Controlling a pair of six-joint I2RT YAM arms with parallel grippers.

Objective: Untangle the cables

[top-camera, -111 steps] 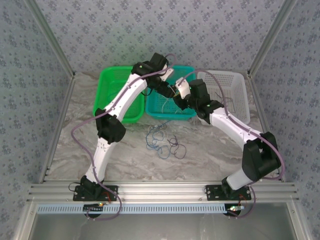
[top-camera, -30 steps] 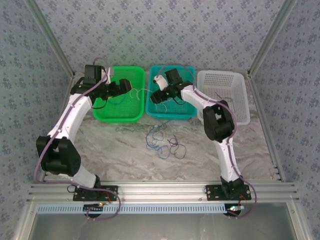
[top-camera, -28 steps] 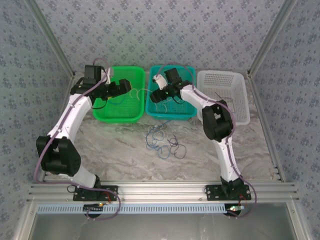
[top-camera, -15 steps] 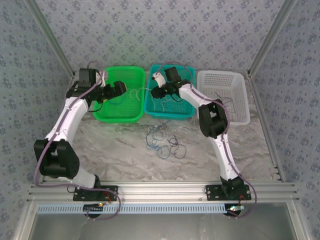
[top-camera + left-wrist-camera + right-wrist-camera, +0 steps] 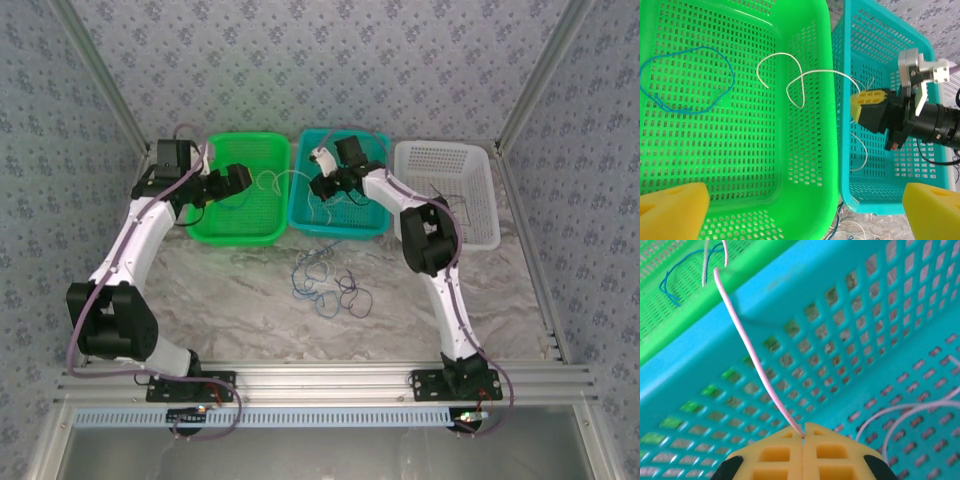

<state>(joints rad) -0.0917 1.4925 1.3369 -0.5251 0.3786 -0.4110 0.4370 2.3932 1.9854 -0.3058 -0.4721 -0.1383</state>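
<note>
Right wrist view: the right gripper [image 5: 804,427] has just pinched shut on the white cable [image 5: 747,347] over the teal basket [image 5: 855,335].

Its yellow pads meet with the thin strand nipped between them. The strand runs up over the adjoining rims into the green basket [image 5: 740,165], where its free end curls near a blue cable [image 5: 690,80]. The left gripper [image 5: 802,215] hangs above the green basket, pads wide apart, holding nothing. With one end gripped, the white strand can probably be drawn wholly into one basket. In the earliest frame both arms crowded over the teal basket; the left arm has since swung out to the green basket's left edge. The remaining cables [image 5: 325,280] lie looped on the table just before the teal basket's near edge, unchanged.
</note>
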